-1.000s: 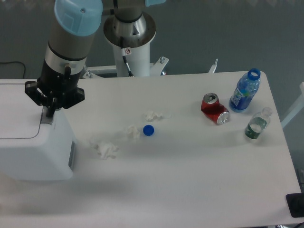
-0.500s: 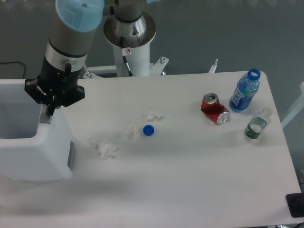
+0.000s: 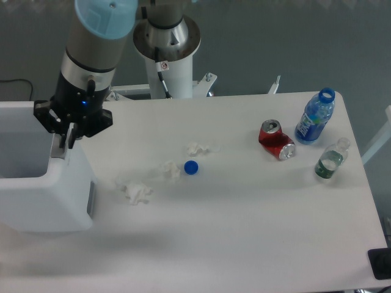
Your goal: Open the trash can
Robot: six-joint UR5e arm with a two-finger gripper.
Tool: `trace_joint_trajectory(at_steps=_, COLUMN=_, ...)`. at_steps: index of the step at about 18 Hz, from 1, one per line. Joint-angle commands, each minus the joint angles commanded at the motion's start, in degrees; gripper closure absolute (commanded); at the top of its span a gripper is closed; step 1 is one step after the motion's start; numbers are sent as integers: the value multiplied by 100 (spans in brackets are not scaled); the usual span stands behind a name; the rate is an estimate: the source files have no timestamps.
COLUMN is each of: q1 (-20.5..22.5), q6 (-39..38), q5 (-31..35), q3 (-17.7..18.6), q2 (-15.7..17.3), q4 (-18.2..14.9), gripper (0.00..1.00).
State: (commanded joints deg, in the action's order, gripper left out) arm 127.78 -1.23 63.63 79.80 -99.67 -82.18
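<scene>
The counter (image 3: pixel 244 232) is a broad white surface filling most of the view, with the arm's white pedestal (image 3: pixel 166 49) standing behind its far edge. The trash can (image 3: pixel 46 195) sits at the counter's left end, a big white boxy bin partly cut off by the frame edge; its top is open, showing a shadowed grey interior, and a grey strip runs down its right-hand face. The arm, with its pale blue cap and grey sleeve, comes down from the top left to a black wrist directly over the can's right rim. The pincer (image 3: pixel 63 145) hangs at that rim, touching or just above it; its fingers show below the black wrist body, close together and nearly shut.

At the right end of the counter a blue plastic bottle (image 3: pixel 316 116) stands upright, uncapped. Just left of it lies a dented red can (image 3: pixel 275 140), and a small clear bottle (image 3: pixel 330 159) stands upright nearby. Near the middle are three crumpled white tissues (image 3: pixel 135 191) (image 3: pixel 171 168) (image 3: pixel 200 148), well apart from the bin, with a small blue bottle cap (image 3: pixel 191 167) just beside the middle one.
</scene>
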Motion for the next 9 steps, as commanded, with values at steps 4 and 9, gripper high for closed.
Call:
trace_joint_trajectory(at_steps=4, q1=448, q6=87, q5=9, q3=18, q2=0, q4=9, gripper=22)
trace_joint_trajectory(at_steps=9, q1=888, q6=246, q5=79, q3=105, q2=-18, q4=17, gripper=0)
